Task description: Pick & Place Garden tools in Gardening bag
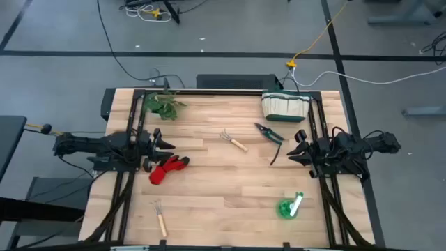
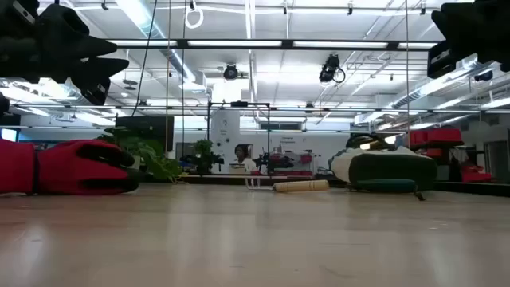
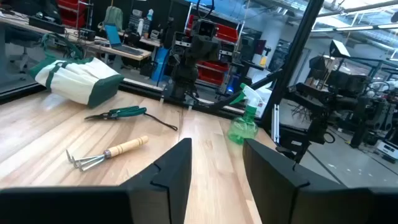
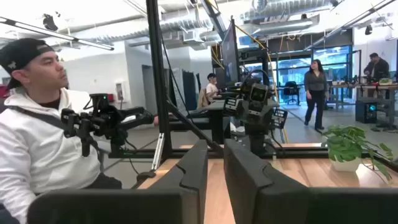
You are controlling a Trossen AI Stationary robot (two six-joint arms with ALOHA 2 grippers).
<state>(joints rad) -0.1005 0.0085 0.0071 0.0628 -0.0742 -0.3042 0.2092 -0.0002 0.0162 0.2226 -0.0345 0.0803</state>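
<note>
Left gripper point(image 1: 167, 145) sits at the left-center of the high view, fingers point(image 3: 174, 171) parted with a gap between them, holding nothing. It hovers well above the red gloves point(image 1: 167, 169), which lie on the table point(image 1: 223, 188) just below it in the frame. Right gripper point(image 1: 295, 151) sits at the right-center, its fingers point(image 4: 194, 163) also apart and empty.

I log the gardening bag point(image 1: 286, 106) at the upper right of the table, lying on its side per the left wrist view. Pruning shears point(image 1: 269, 133) lie just below-left of the bag. 1 rake point(image 1: 233, 141) lies at center, left of the shears; the other rake point(image 1: 159, 217) lies at lower left. Green round piece with white handle point(image 1: 289, 206) sits at lower right. Leafy plant point(image 1: 162, 105) stands at upper left. A person point(image 4: 37, 130) in a white hoodie shows at the left of the right wrist view, beyond the table.
</note>
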